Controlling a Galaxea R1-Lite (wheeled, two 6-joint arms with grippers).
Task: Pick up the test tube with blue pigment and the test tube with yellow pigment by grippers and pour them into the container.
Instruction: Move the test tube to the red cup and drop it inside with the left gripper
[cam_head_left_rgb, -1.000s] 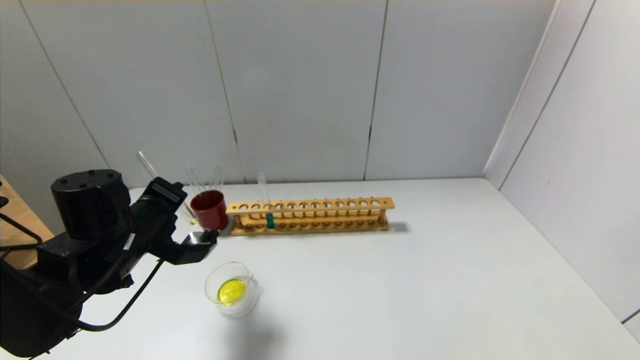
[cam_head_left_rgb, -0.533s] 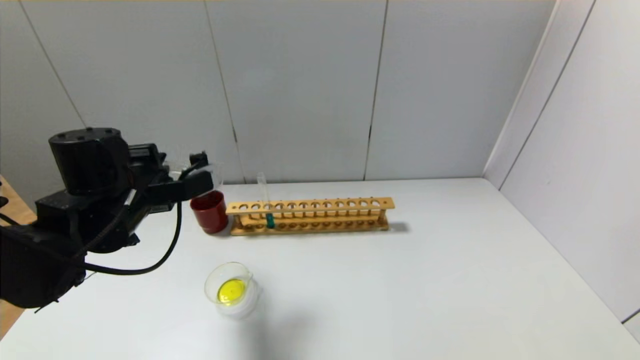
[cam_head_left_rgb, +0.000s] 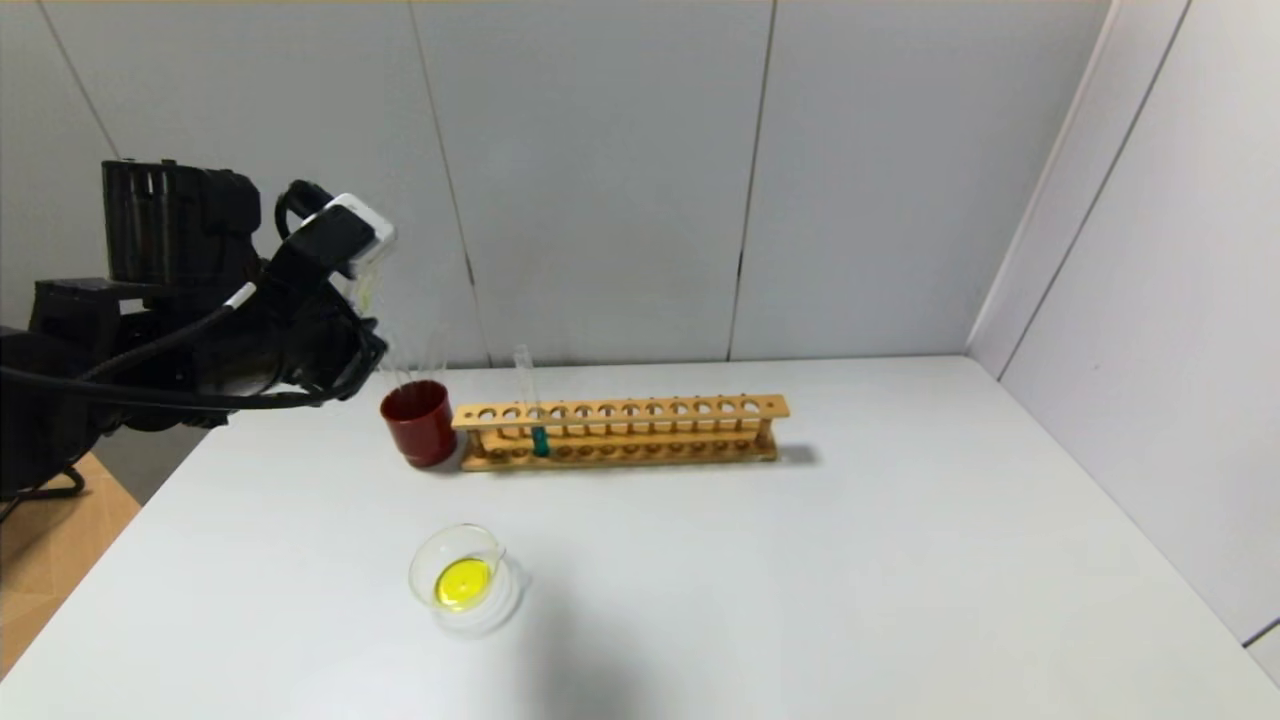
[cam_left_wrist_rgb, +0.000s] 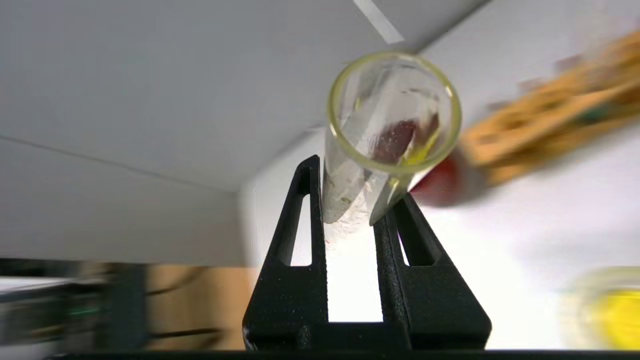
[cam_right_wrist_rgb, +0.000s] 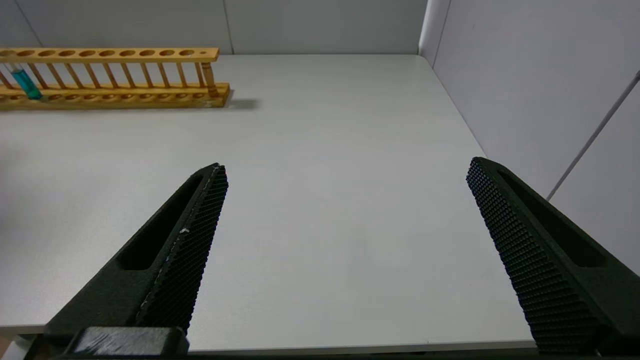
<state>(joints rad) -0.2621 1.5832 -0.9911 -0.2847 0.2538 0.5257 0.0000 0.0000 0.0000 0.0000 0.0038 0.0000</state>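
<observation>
Left wrist view: the left tool (cam_left_wrist_rgb: 350, 210) is clamped on the test tube with yellow pigment (cam_left_wrist_rgb: 385, 145), raised above the table.

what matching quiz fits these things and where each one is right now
Things:
1. slim clear glass tube with teal-blue liquid
2. emptied clear glass tube with yellow traces
3. low clear glass beaker
4. dark red opaque cup

Places:
A. beside the rack's end
B. in the left gripper
C. in the wooden rack
D. near table front, holding yellow liquid

Pairs: 1-C, 2-B, 3-D, 4-A
</observation>
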